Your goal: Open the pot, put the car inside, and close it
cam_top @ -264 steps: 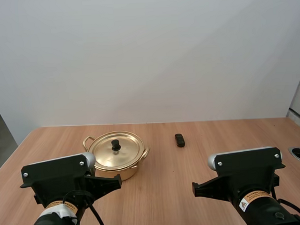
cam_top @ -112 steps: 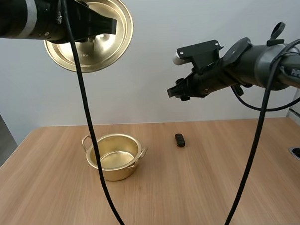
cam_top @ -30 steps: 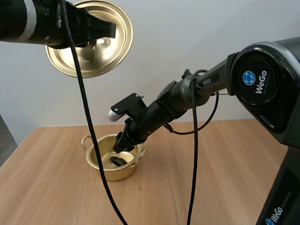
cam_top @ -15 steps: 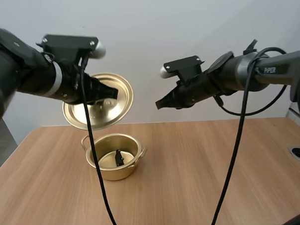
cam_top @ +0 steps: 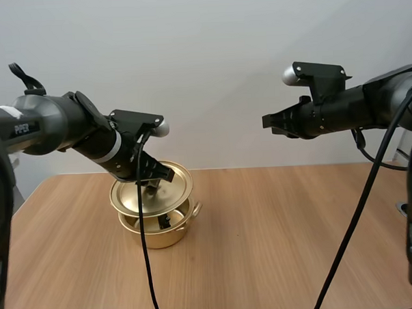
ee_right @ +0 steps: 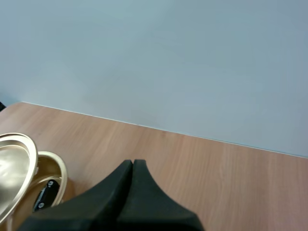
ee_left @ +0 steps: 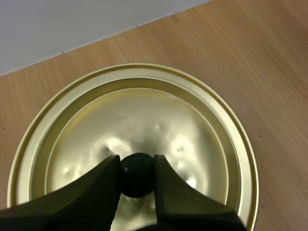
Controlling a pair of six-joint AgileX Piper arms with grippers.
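Lowered since half a second ago, the lid (cam_top: 152,195) hangs just above the pot (cam_top: 158,237), not seated, with a gap showing at the near side. My left gripper (ee_left: 136,166) is clamped on the lid's black knob (ee_left: 137,177), one finger at each side. Through the gap the car (cam_top: 165,222) shows inside the pot (a small dark shape on the brass floor). Well to the right, high over the table (cam_top: 285,240), my right gripper (cam_top: 266,121) has drawn back, its fingers pressed together on nothing.

A plain pale wall (cam_top: 209,72) rises behind a light wooden table (cam_top: 279,254).
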